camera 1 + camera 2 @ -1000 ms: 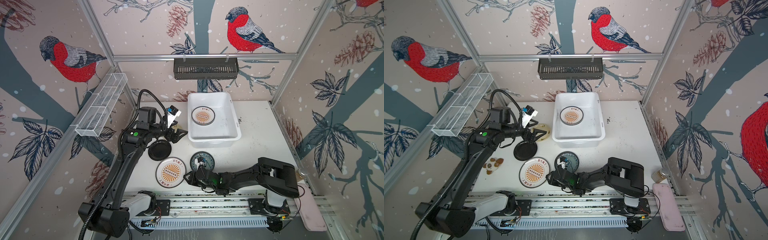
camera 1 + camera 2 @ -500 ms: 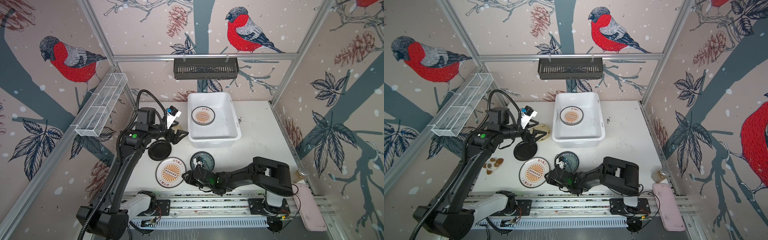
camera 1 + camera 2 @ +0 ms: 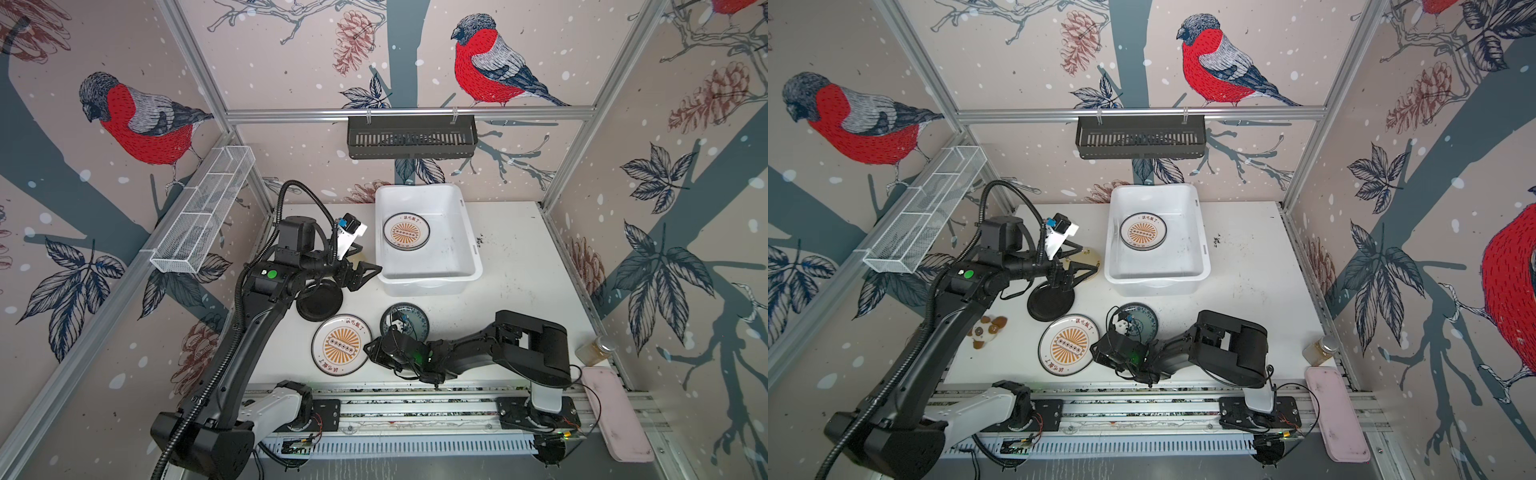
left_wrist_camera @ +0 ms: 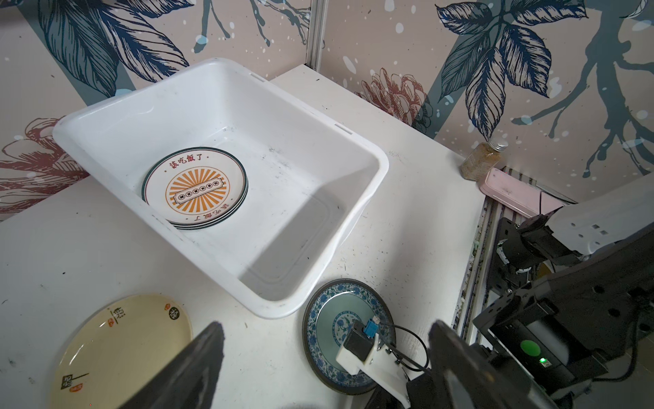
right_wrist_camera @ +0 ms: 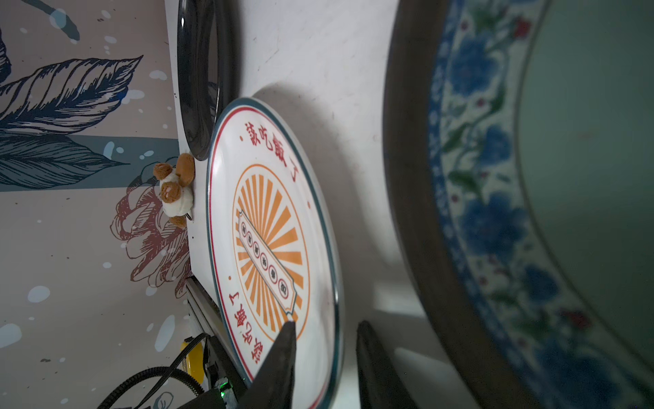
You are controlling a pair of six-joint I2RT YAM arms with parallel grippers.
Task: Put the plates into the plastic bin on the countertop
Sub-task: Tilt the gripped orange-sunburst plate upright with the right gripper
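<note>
Near the tabletop's [image 3: 519,270] left edge, the left pincer [image 3: 365,268] hung spread wide over the pale yellow plate [image 4: 120,354], just beside the black plate [image 3: 320,301]. By the near edge lay a sunburst plate [image 3: 341,344]. The right pincer [image 5: 325,327] straddled its rim, jaws narrowly apart and not clamped. The teal plate [image 3: 415,318] lay just beyond. The plastic bin [image 3: 428,284], at the far edge, held another sunburst plate [image 3: 406,231] atop a stack.
</note>
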